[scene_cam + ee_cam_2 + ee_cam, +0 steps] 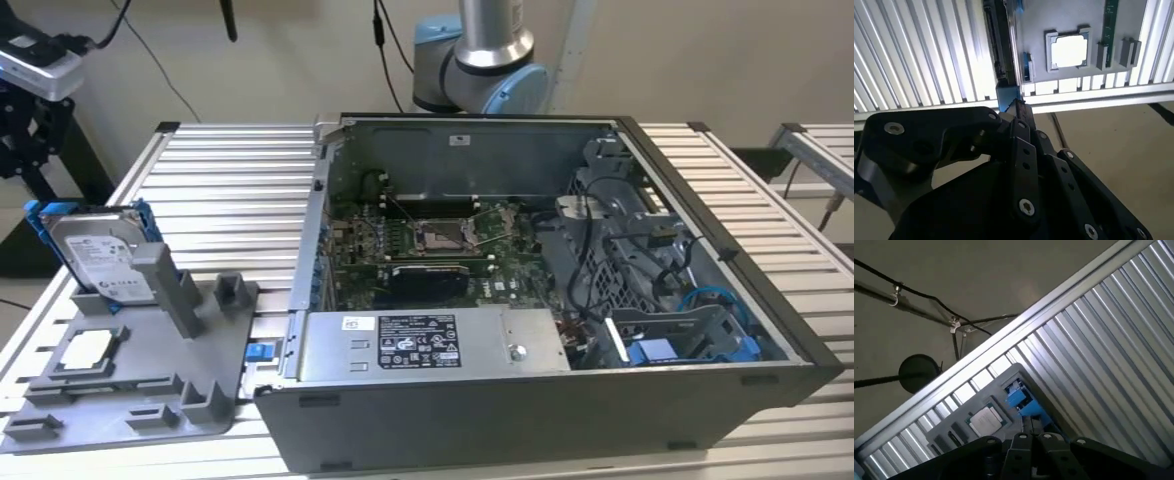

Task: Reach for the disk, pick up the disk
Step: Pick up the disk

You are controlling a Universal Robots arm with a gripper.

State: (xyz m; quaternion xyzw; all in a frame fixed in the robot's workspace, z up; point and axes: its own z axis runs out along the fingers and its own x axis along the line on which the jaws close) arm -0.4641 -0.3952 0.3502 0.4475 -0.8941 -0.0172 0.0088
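The disk (100, 255), a flat rectangular silver hard drive with a white label, stands on edge and leans back in a slot of the grey plastic fixture (147, 405). The fixture sits at the exterior view's left, on the slatted aluminium bench (227, 180). A blue plastic bracket (44, 213) frames the disk, and a grey post (171, 290) of the fixture rises just beside its lower corner. A small square silver chip (87, 348) lies flat in a recess lower in that frame, near the disk but apart from it. The open dark grey computer case (534, 425) takes the middle and right, with the grey-and-blue arm (487, 45) rising behind it at the top.

In the second wrist view the black hand (1015, 107) looks down on the disk edge-on, its tip roughly in line with the end of the bracket. It seems to hang above without touching. The hand is together, and nothing appears to be gripped.

The disk offers only a thin edge. If the hand comes down off-line it could land on the bracket or the post, tipping the disk or jamming it in its slot. A hold on the bracket alone might flex and slip. The fixture is close to the bench's edge, so a knocked disk could drop to the floor (1114, 135).
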